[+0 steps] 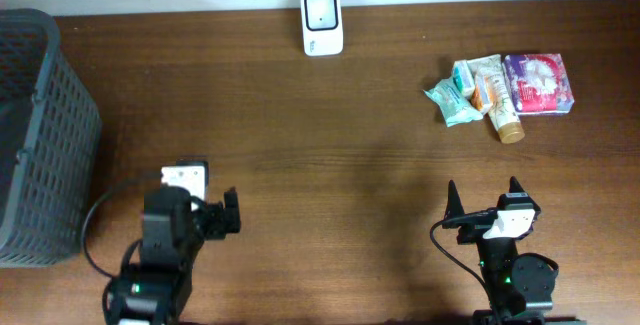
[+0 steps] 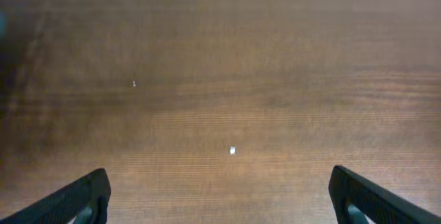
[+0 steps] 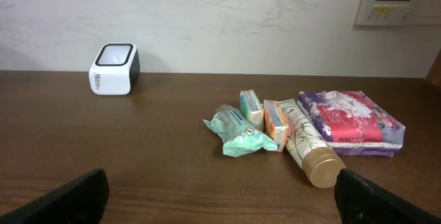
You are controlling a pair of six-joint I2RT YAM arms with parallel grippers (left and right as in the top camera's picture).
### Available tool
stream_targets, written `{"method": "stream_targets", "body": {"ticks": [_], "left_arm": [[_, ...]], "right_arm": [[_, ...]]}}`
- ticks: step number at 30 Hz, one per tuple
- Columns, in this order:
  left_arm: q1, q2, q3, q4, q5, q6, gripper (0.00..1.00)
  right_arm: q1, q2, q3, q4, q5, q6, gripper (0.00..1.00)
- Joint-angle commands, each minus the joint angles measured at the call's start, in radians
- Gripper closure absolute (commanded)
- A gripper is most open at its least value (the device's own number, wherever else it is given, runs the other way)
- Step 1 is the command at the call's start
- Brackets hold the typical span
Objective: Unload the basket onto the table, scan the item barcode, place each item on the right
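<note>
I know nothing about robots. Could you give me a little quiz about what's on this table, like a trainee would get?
1. Fill in: the grey plastic mesh basket stands on the robot's ___ side.
2. Nearest the right gripper: a) that basket, b) the white box-shaped scanner, c) the pile of small wrapped packets?
3. True or false: the left gripper and right gripper both stand open and empty.
Key: 1 left; 2 c; 3 true.

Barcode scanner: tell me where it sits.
In the overhead view the white scanner stands midway along the far edge of the table, well left of the pile of packets.
</note>
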Motion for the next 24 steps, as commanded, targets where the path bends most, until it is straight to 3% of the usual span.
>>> {"method": "stream_targets", "body": {"ticks": [1,6,14,20,24], "left_arm": [[-0.004,-0.129,-0.113,0.055,-0.007,0.018,0.01],[-0.003,-0.318,-0.299,0.333,0.001,0.018,0.01],[0.063,-0.596,-0.494,0.541,0.025,0.056,0.01],[0.08,-0.628,-0.529,0.566,0.029,0.146,0.01],[0.109,-0.745,-0.529,0.431,0.038,0.154,0.01]], "right_arm": [[0.005,-0.007,-0.009,-0.002,0.012,-0.003,0.01],[0.005,-0.007,-0.009,-0.002,0.012,-0.003,0.01],[0.005,-0.007,-0.009,-0.002,0.012,-0.003,0.01],[0.005,-0.007,-0.009,-0.002,0.012,-0.003,0.01],[0.005,-0.007,-0.009,-0.002,0.012,-0.003,0.01]]}}
